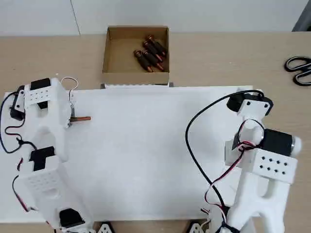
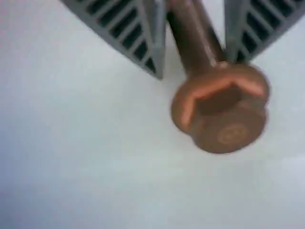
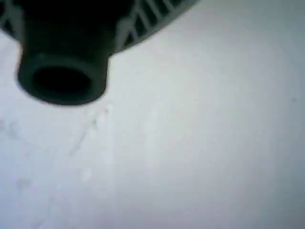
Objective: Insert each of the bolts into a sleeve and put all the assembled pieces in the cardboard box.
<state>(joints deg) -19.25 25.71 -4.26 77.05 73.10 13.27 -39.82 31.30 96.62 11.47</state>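
In the high view the right gripper (image 1: 243,103) is largely hidden beneath its own arm. Its wrist view shows a black sleeve (image 3: 62,67) clamped in it, the far end cut off. A copper bolt (image 2: 219,112) is gripped by the left gripper (image 2: 195,43) over the white sheet (image 1: 146,155). Assembled pieces (image 1: 150,53) lie in the cardboard box (image 1: 112,53). Scissors (image 1: 299,69) are cut off at the counter (image 1: 218,58) edge.

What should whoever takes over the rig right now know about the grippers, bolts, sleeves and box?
Left gripper: shut on a copper bolt, at the left of the white sheet.
Right gripper: shut on a black sleeve, at the sheet's right.
Done: several assembled pieces lie in the cardboard box.
Left: insert this bolt into this sleeve, then box it.
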